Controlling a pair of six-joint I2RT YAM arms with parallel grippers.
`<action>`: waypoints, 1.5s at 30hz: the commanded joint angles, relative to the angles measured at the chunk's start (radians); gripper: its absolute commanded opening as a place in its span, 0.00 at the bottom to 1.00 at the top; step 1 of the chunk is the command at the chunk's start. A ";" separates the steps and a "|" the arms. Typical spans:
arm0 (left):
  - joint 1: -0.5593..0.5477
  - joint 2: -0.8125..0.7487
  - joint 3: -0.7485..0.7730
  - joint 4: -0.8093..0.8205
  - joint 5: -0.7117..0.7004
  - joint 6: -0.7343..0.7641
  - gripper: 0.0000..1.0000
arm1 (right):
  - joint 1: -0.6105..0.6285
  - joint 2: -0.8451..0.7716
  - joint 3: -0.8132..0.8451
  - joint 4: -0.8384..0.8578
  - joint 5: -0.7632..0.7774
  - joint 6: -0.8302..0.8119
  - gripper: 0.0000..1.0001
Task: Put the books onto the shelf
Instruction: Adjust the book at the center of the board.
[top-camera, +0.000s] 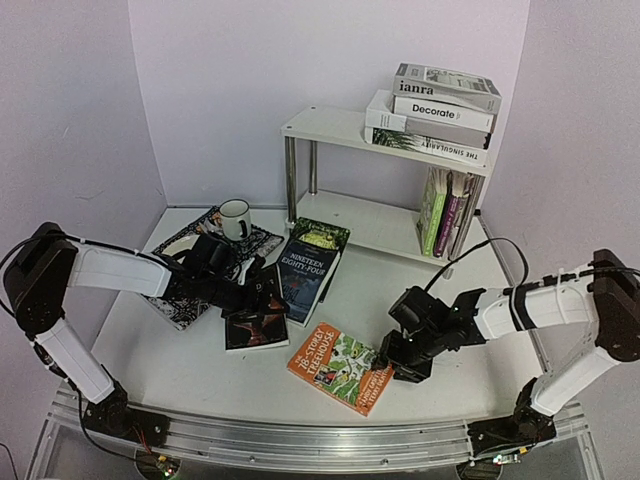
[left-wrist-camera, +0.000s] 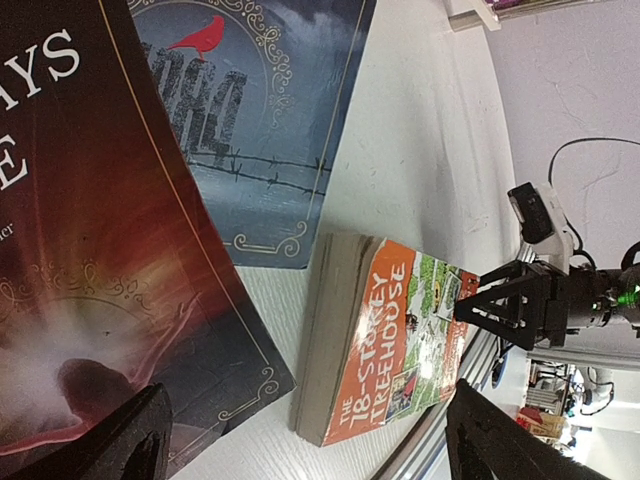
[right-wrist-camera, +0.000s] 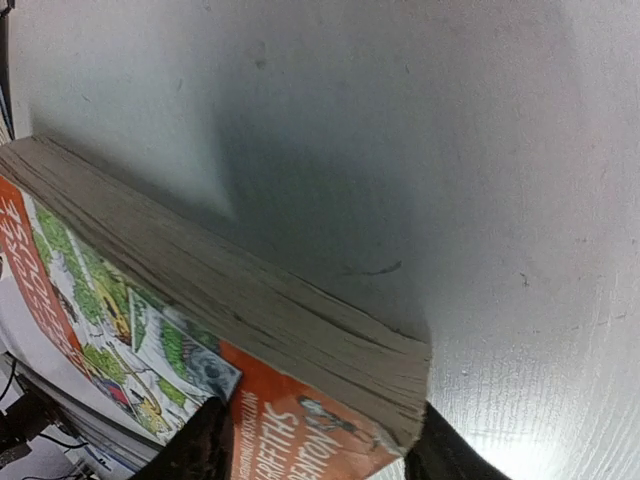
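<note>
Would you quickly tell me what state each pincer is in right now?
Left pincer: open, holding nothing.
Right pincer: astride a corner of the orange Treehouse book; whether it grips cannot be told.

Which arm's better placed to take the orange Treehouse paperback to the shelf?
Right. The right hand straddles a corner of the orange paperback; the left hand hovers open over the dark red book, away from it.

Shelf (top-camera: 330, 125): rear right corner of table (top-camera: 190, 370)
Treehouse book (top-camera: 342, 367): front edge, centre
Mug (top-camera: 235, 218): on mat (top-camera: 185, 240), rear left
</note>
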 joint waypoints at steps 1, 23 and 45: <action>-0.001 -0.025 0.034 0.023 -0.022 0.018 0.96 | -0.083 0.084 0.117 0.007 -0.040 -0.081 0.51; -0.005 -0.105 0.084 -0.070 -0.127 0.097 0.96 | -0.323 0.260 0.411 -0.076 -0.284 -0.542 0.39; -0.029 -0.006 0.113 -0.068 -0.078 0.059 0.93 | -0.194 0.057 0.116 -0.063 -0.236 -0.440 0.47</action>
